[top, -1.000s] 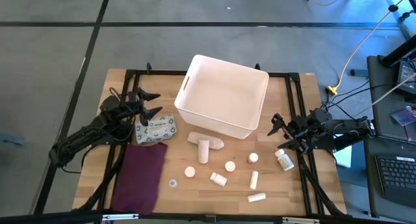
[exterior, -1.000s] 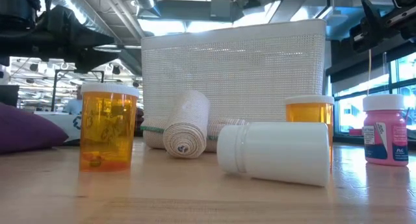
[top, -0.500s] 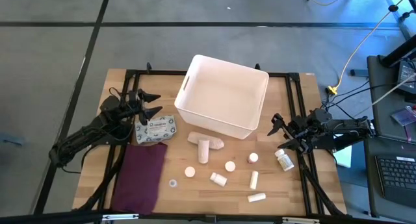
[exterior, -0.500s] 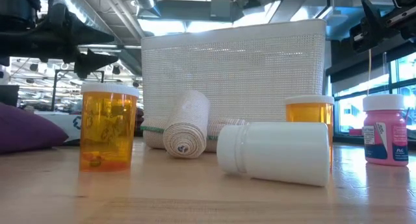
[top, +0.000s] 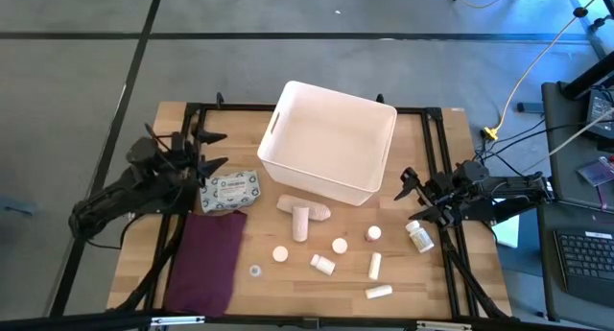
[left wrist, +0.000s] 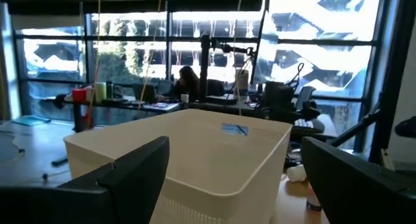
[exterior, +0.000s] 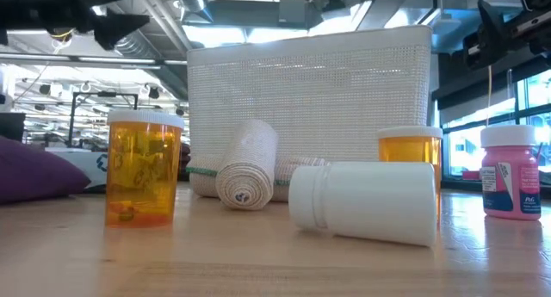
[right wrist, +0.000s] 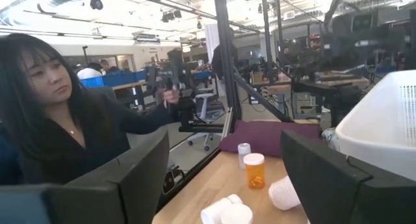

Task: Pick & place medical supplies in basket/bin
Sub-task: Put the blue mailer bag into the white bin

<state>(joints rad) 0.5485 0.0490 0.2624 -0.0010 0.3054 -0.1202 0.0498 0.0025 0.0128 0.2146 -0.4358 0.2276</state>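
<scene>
The white bin (top: 328, 141) stands at the table's far middle; it also shows in the left wrist view (left wrist: 195, 152). The grey-green packet (top: 230, 190) lies flat left of it. Two bandage rolls (top: 305, 216) and several small bottles (top: 340, 246) lie in front of the bin. In the low view an orange bottle (exterior: 142, 168) stands upright and a white bottle (exterior: 362, 202) lies on its side. My left gripper (top: 217, 149) is open and empty, above the table just left of the packet. My right gripper (top: 411, 194) is open and empty, right of the bin.
A flat maroon cloth (top: 206, 259) lies at the near left. A white bottle (top: 419, 237) lies by my right gripper, a pink-labelled one (exterior: 510, 172) stands nearby. Black frame rails run along the table's sides. A person (right wrist: 58, 107) sits beyond the table.
My left gripper has risen and drawn back toward the table's left edge, away from the packet, staying open. The packet and the other supplies lie as before.
</scene>
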